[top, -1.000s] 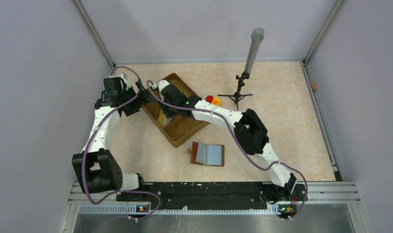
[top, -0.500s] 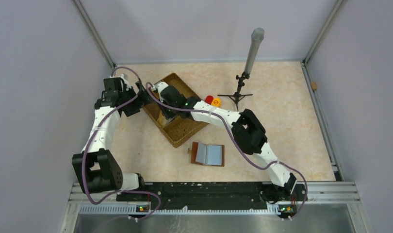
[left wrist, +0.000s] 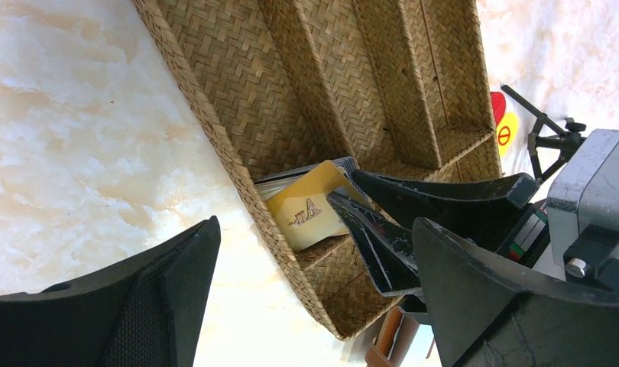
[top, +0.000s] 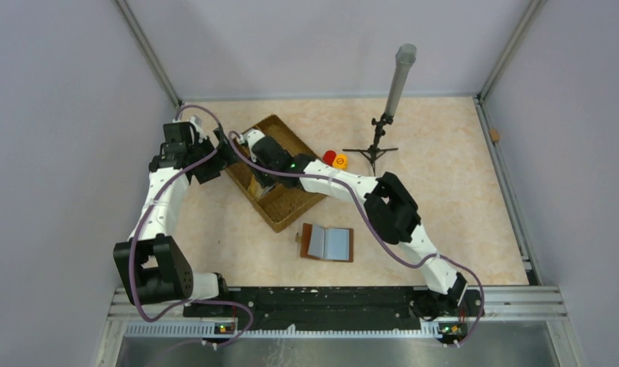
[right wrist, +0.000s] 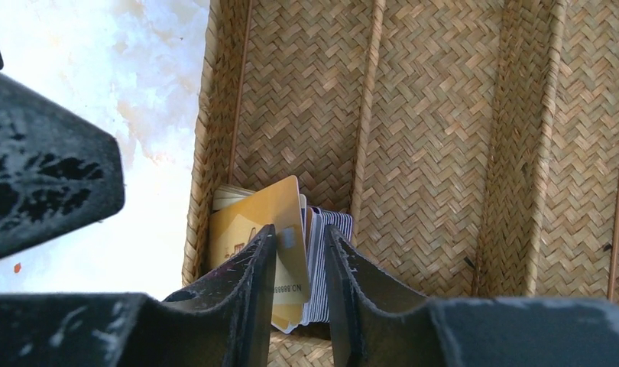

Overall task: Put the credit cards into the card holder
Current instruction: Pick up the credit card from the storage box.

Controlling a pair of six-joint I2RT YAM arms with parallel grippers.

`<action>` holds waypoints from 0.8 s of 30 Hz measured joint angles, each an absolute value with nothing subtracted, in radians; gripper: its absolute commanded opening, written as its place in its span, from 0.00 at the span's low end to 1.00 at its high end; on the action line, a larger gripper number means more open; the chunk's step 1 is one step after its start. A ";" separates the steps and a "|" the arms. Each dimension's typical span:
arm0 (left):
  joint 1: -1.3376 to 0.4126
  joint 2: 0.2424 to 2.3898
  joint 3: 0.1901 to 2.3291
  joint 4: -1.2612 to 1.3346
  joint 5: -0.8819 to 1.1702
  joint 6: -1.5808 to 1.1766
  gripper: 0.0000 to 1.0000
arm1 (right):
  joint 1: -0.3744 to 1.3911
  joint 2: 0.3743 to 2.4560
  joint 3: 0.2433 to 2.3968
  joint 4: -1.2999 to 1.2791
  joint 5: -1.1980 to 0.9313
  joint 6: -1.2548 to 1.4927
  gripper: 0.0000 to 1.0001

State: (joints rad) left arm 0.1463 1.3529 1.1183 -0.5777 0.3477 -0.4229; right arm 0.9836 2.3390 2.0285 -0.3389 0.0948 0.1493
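Only the top view took in the whole card holder point(top: 328, 243), a reddish-brown leather-like folding wallet. It lay open on the pale marbled tabletop point(top: 444, 199), well apart from the large divided woven wicker tray point(top: 295, 200). In that view the right arm's wrist covered what lay in the tray.

The right wrist view showed it. The credit cards point(right wrist: 270, 222), a small stack of thin flat rectangles fronted by a yellowish-gold one, stood on edge at the end of the tray's outermost compartment, leaning by its long side wall. Their long axis ran roughly along the fingers, with the free short edge pointing away from the camera. The right gripper point(right wrist: 300, 237) straddled the stack, its jaws narrowly apart with the cards' near ends between them. Whether the pads actually pinched could not be told.

The left wrist view gave the gold card's printed face. It also showed the left gripper point(left wrist: 318, 229) spread wide and holding nothing, near the tray's outer wall.
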 measured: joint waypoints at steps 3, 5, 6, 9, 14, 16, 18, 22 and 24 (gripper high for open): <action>0.146 1.353 1.118 -0.578 0.348 -0.422 0.99 | 0.987 2.332 2.014 -0.326 0.117 0.149 0.27; 0.146 1.353 1.118 -0.578 0.348 -0.422 0.99 | 0.987 2.325 2.003 -0.320 0.128 0.148 0.26; 0.146 1.353 1.118 -0.578 0.348 -0.421 0.99 | 0.987 2.321 2.000 -0.320 0.136 0.148 0.25; 0.146 1.353 1.118 -0.578 0.348 -0.420 0.99 | 0.987 2.311 1.987 -0.317 0.155 0.144 0.24; 0.146 1.353 1.118 -0.578 0.348 -0.420 0.99 | 0.987 2.280 1.954 -0.310 0.178 0.138 0.24; 0.146 1.353 1.118 -0.578 0.348 -0.419 0.99 | 0.987 2.263 1.940 -0.306 0.190 0.134 0.24; 0.146 1.353 1.118 -0.579 0.348 -0.419 0.99 | 0.986 2.242 1.923 -0.297 0.196 0.131 0.20; 0.146 1.353 1.118 -0.579 0.348 -0.419 0.99 | 0.986 2.200 1.891 -0.275 0.194 0.129 0.14; 0.146 1.353 1.118 -0.579 0.351 -0.419 0.99 | 0.985 2.191 1.890 -0.268 0.184 0.130 0.20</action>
State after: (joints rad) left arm 0.1463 1.3529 1.1183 -0.5789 0.3508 -0.4194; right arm 0.9852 2.1914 1.8904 -0.2676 0.1844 0.1295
